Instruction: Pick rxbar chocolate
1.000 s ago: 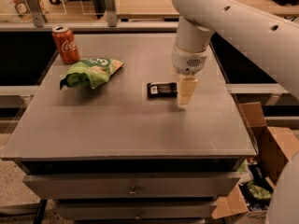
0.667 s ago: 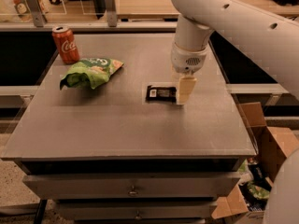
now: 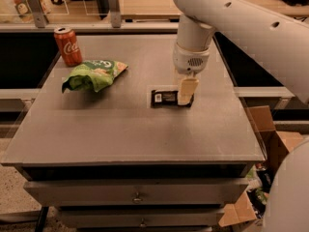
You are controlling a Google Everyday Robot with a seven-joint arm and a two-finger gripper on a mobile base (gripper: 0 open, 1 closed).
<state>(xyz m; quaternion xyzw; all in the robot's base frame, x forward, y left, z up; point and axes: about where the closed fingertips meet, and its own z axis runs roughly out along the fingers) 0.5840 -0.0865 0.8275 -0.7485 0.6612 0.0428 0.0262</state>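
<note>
The rxbar chocolate point(image 3: 164, 98), a flat black bar with a small white label patch, lies near the middle of the grey table point(image 3: 120, 129). My gripper point(image 3: 186, 92) hangs from the white arm and points straight down. Its pale fingers point(image 3: 187, 88) stand over the bar's right end and hide that end. Whether the fingers touch the bar does not show.
A green snack bag point(image 3: 94, 74) lies left of the bar. A red soda can point(image 3: 68, 46) stands at the table's back left corner. Cardboard boxes point(image 3: 270, 139) sit on the floor to the right. Drawers run under the table's front edge.
My gripper has moved a little to the left, from beside the bar's right end to over it. The bar has slid slightly toward the table's front. The bag and can have not moved.
</note>
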